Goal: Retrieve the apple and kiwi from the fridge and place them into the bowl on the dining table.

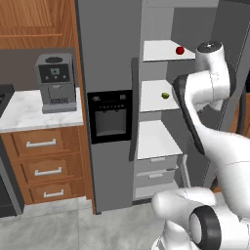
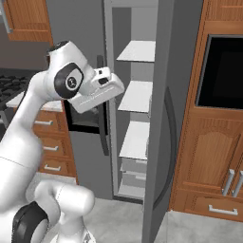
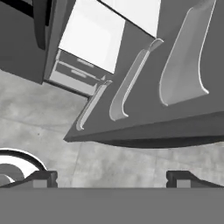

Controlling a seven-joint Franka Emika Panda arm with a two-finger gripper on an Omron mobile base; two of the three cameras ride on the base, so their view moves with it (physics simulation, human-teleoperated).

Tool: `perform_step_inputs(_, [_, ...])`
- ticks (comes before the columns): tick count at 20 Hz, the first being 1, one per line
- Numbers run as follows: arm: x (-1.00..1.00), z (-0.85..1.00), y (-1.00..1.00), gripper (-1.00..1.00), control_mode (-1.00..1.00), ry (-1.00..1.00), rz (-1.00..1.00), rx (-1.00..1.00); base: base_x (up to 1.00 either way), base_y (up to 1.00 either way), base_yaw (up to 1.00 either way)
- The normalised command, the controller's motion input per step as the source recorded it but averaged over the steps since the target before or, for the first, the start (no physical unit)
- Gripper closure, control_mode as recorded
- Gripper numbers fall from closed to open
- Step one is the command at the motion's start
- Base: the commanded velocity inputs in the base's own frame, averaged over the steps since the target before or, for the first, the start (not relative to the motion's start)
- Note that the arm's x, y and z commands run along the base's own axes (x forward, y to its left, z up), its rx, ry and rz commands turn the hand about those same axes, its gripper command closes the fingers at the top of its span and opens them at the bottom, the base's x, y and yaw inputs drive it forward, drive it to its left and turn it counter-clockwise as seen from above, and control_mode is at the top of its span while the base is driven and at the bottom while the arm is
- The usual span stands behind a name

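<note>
The grey fridge (image 1: 110, 58) stands with its right door (image 2: 163, 142) swung open, showing white shelves. The red apple (image 1: 179, 50) sits on the top shelf. One shelf lower lies the olive-green kiwi (image 1: 165, 95). My gripper (image 2: 116, 88) hangs in front of the open compartment at middle-shelf height, apart from both fruits. In the hand view the gripper (image 3: 112, 178) is open with nothing between its fingers, looking down at the door's inner bins (image 3: 181, 61), the lower shelf (image 3: 92, 33) and the floor. The bowl and the dining table are out of view.
A coffee machine (image 1: 56, 83) stands on the marble counter with wooden drawers (image 1: 24, 112) left of the fridge. The black wall oven (image 2: 220, 71) in wooden cabinets sits right of the open door. Grey tiled floor (image 3: 39, 127) lies below.
</note>
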Motion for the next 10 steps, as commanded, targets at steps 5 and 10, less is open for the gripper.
perform_step_inputs(5, [0.90, 0.21, -0.50, -1.00, -1.00, 0.31, -0.05, -0.19, 0.00, 0.00, 0.00])
perform_step_inputs(10, [0.71, 0.01, -0.89, -1.00, -1.00, 0.08, -0.01, -0.10, 0.00, 0.00, 0.00])
